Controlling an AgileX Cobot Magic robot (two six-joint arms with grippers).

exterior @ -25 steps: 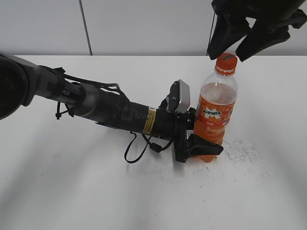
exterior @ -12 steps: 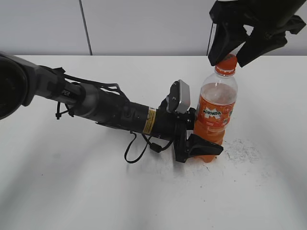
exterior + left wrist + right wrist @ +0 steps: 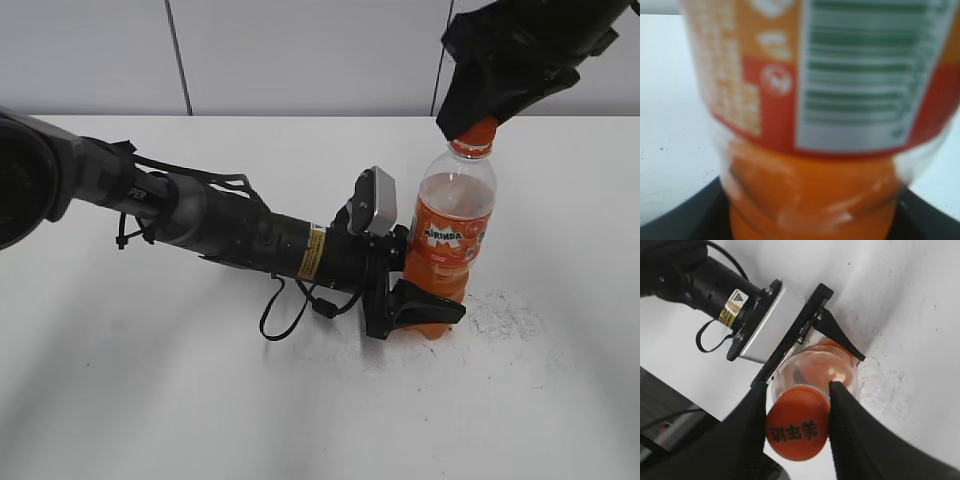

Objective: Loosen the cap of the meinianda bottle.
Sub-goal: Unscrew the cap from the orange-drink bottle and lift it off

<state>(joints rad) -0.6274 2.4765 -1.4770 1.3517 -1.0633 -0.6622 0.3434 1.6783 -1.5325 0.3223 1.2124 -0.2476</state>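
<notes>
The white bench (image 3: 150, 400) carries one upright thing: the meinianda bottle (image 3: 452, 235), standing right of centre, about two-thirds full of orange drink, its label facing the exterior camera.

The left arm lies low across the bench from the left edge, and the left hand (image 3: 425, 300) is wrapped around the bottle's lower body just under the label, one dark finger in front and the other behind. The left wrist view is filled by the label's back panel and the orange base, with dark finger edges at both lower corners, so this hand is pinching the bottle to steady it.

The right hand (image 3: 797, 412) comes down from above at the top right. In the right wrist view its two black fingers (image 3: 852, 432) flank the cap (image 3: 799, 428), touching or all but touching its ribbed rim on either side. In the exterior view the hand hides the cap's top, with only the lower edge (image 3: 478, 133) showing.

As a judgement: bracing the bottle is done and the cap is framed, possibly gripped. The cap sits fully down on the neck, so the twist itself appears still to be made.
</notes>
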